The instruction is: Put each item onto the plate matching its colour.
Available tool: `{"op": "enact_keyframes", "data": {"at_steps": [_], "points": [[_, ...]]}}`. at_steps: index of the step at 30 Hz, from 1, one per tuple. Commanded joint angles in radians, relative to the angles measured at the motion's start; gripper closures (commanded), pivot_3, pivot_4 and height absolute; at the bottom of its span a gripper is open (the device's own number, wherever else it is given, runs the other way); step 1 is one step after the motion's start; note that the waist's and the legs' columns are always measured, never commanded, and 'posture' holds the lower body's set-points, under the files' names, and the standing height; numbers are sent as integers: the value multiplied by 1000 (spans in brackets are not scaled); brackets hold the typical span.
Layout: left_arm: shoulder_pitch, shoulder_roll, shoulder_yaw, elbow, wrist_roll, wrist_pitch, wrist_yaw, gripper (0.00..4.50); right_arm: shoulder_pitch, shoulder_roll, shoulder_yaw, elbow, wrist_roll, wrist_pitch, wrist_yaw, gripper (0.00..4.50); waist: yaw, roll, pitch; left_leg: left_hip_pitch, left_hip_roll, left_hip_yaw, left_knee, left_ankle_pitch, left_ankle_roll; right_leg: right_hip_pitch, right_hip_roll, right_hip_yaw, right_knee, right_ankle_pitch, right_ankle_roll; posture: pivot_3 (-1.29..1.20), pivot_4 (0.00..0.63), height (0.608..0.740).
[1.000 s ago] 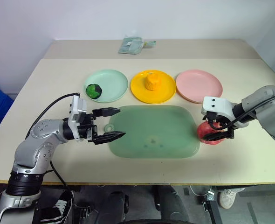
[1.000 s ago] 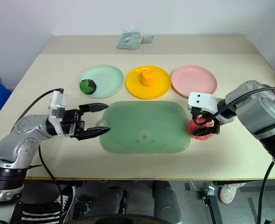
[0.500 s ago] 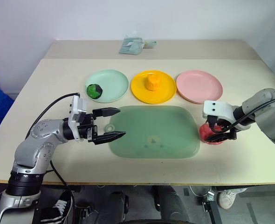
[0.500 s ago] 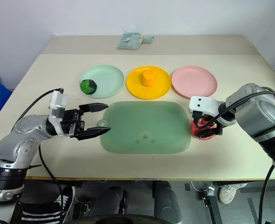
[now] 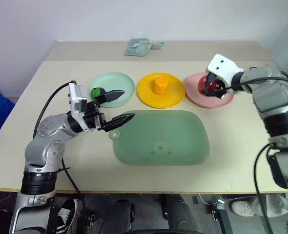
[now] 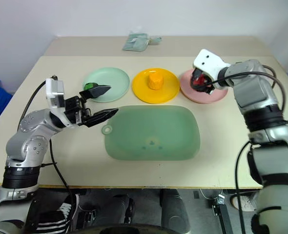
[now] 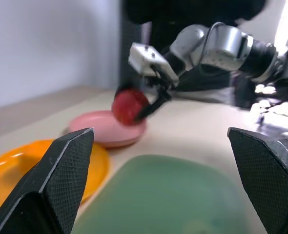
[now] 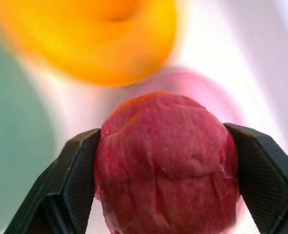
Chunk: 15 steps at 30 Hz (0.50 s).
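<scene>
The right fingers (image 8: 258, 180) hold the apple (image 5: 207, 86) tight just over the pink plate (image 5: 195, 95), while the left fingers (image 7: 61, 175) stay spread wide with nothing in them.

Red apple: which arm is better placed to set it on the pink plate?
Right. The right gripper is shut on the red apple above the pink plate. The left gripper hangs open beside the mint green plate.

Lab/test rm: bare table (image 5: 61, 68), plain white wall (image 5: 85, 19).
</scene>
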<state>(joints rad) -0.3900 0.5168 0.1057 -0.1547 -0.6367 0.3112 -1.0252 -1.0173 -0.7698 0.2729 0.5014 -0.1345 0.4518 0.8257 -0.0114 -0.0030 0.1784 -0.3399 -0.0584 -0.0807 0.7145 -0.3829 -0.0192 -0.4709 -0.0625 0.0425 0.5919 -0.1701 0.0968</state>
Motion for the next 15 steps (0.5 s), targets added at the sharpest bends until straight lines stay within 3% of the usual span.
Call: {"op": "enact_keyframes", "data": {"at_steps": [1,5,7,8,12,15], "points": [[-7,15,-43,30,113,-48,37,0,-53,56,-62,185,-16,-107,-146,1162,-2,0,0,0,0,0,0,0,0,0,0,0,0,0,0,0,150,740],[-1,10,-57,20,123,-18,64,0,-99,125,-83,386,-33,-200,-279,1162,-6,0,0,-1,0,1,-1,0,0,-2,0,1,1,0,0,0,150,740],[6,11,-53,1,114,-9,66,0,-118,148,-111,445,-13,-219,-297,125,-7,0,0,-1,0,1,-1,0,0,-3,0,2,1,0,0,0,150,740],[12,15,-49,-4,116,-15,65,0,-124,152,-111,450,-15,-229,-286,40,-8,1,0,-1,0,1,-1,0,0,-3,1,2,1,0,0,0,150,740],[33,27,-24,-21,92,-22,46,0,-182,153,-173,436,23,-302,-291,40,-14,2,1,-1,0,2,-1,0,0,-4,1,3,3,0,0,0,150,740],[39,25,-14,-35,74,-27,40,0,-224,164,-324,392,183,-307,-228,40,-14,2,1,-1,1,2,-1,0,0,-4,2,3,3,0,0,0,150,740]]}}
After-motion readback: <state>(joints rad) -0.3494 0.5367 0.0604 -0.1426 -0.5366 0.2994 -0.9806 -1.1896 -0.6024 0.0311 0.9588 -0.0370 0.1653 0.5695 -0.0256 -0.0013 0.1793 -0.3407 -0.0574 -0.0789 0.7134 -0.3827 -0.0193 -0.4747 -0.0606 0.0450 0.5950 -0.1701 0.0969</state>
